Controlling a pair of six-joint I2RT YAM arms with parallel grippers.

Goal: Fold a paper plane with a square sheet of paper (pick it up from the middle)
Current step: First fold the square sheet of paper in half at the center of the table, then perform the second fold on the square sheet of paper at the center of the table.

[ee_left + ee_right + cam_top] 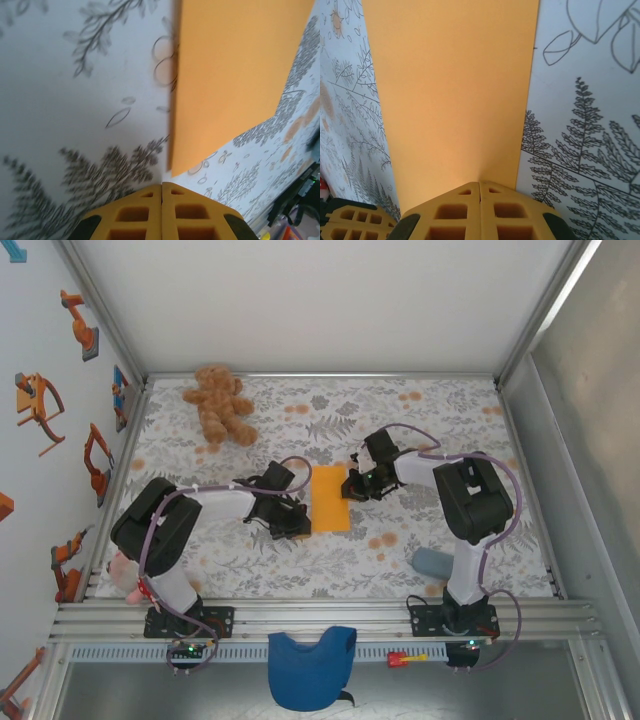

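Observation:
The square sheet of paper (331, 498) lies flat mid-table as a narrow upright orange rectangle, seemingly doubled over. My left gripper (303, 528) is shut, its yellow fingertips (161, 185) just short of the sheet's near left corner (172, 170), apart from it. The right gripper (350, 490) is shut too. Its tips (480, 183) rest on top of the paper (455, 90) near its right edge, and a faint dent shows there. The sheet runs on under the fingers. The paper plane is out of view.
A brown teddy bear (220, 403) lies at the back left. A blue cloth (310, 665) hangs over the front rail. A grey-blue object (432, 562) sits by the right arm's base and a pink toy (124, 576) by the left base. Metal frame walls bound the floral table (450, 430).

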